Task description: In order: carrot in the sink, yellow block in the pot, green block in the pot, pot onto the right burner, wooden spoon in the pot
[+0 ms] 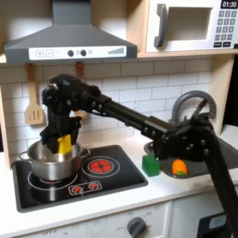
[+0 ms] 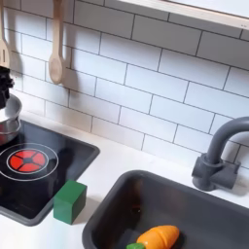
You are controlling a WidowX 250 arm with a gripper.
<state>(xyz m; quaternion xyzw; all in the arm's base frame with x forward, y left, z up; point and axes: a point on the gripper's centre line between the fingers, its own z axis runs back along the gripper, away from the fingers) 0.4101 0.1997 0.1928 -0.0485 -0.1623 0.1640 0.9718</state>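
In the first exterior view my gripper (image 1: 62,141) hangs over the steel pot (image 1: 54,162), shut on the yellow block (image 1: 63,146), which sits low at the pot's mouth. The pot stands on the left burner; in the second exterior view its rim (image 2: 7,124) shows at the left edge. In both exterior views the green block (image 1: 151,165) (image 2: 70,201) rests on the counter between the stove and the sink (image 1: 216,158) (image 2: 209,199). The carrot (image 1: 178,167) (image 2: 159,236) lies inside the sink. The wooden spoon (image 2: 56,51) hangs on the tiled wall.
The right burner (image 1: 100,165) (image 2: 26,160) glows red and is bare. A slotted wooden spatula (image 1: 34,104) hangs at the first exterior view's left. The dark faucet (image 1: 191,104) (image 2: 220,154) arches over the sink. My arm (image 1: 139,119) spans the counter above the stove. A range hood (image 1: 70,42) and microwave (image 1: 191,25) sit overhead.
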